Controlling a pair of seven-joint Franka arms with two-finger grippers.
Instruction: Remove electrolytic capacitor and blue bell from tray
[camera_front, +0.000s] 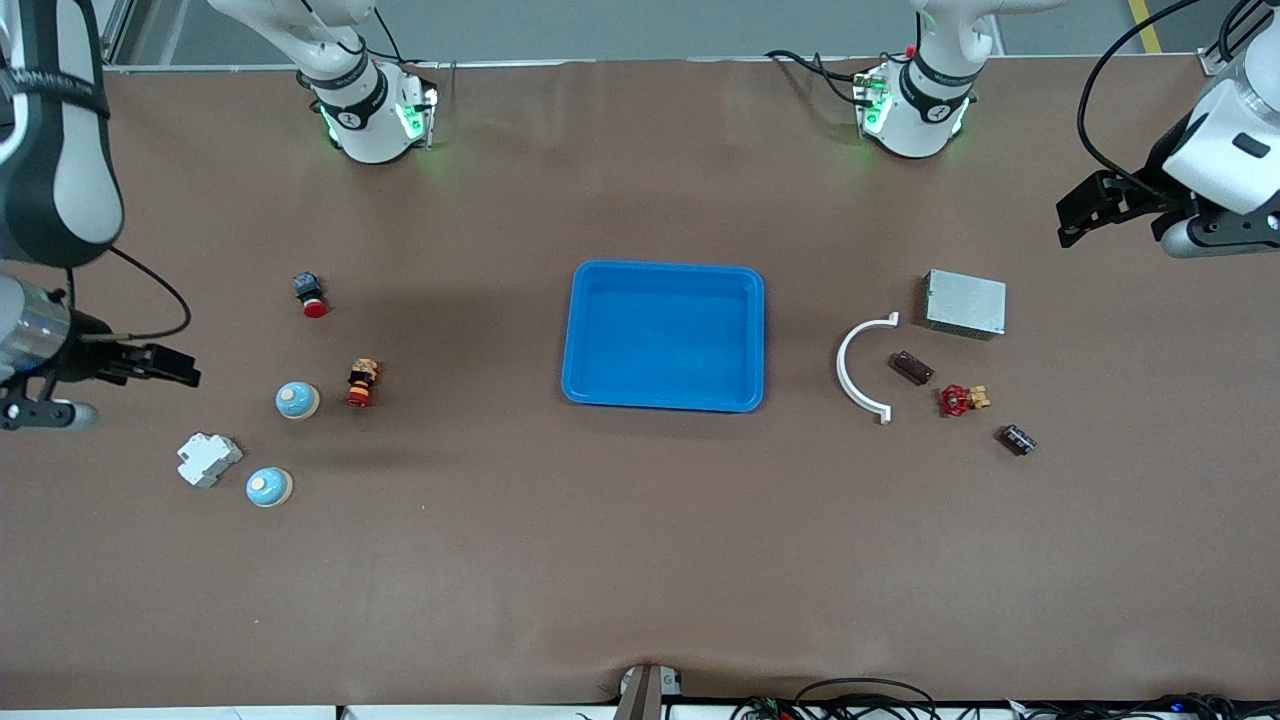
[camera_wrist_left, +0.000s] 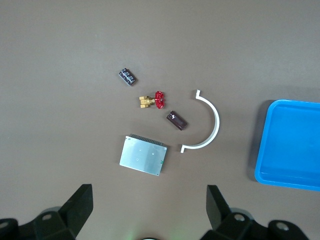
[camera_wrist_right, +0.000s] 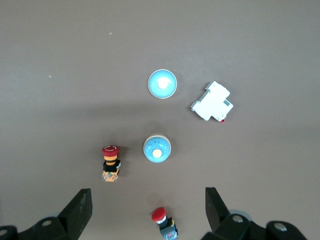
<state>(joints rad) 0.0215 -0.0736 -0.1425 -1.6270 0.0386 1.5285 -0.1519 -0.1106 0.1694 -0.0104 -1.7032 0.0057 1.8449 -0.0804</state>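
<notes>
- Brown matte paper covers the whole table, with the tray as the landmark at its middle.
- That tray is shallow, glossy bright-blue plastic with rounded corners and a raised rim, and it lies empty (so the pictures disagree with the task: nothing is left in it to remove).
- Toward the left arm's end from the tray lie a white plastic half-ring, a flat grey metal box, a small brown cylinder, a brass valve with a red handle, and the dark capacitor, a short cylinder lying on its side, well apart from the tray.
- Its long axis runs slantwise to the tray's edges.
- Toward the right arm's end from the tray stand two blue bells, round domes with pale buttons on top, the second bell lower in the front view, just beside a white plastic block; two red-capped push buttons stand close by.
- Hovering over the table's end past the metal box, the left gripper has its fingers spread wide and empty; judged from here it is the arm nearer the capacitor.
- Over the other end, the right gripper is likewise spread and empty, and is on the move, the nearer arm to the bells.
</notes>
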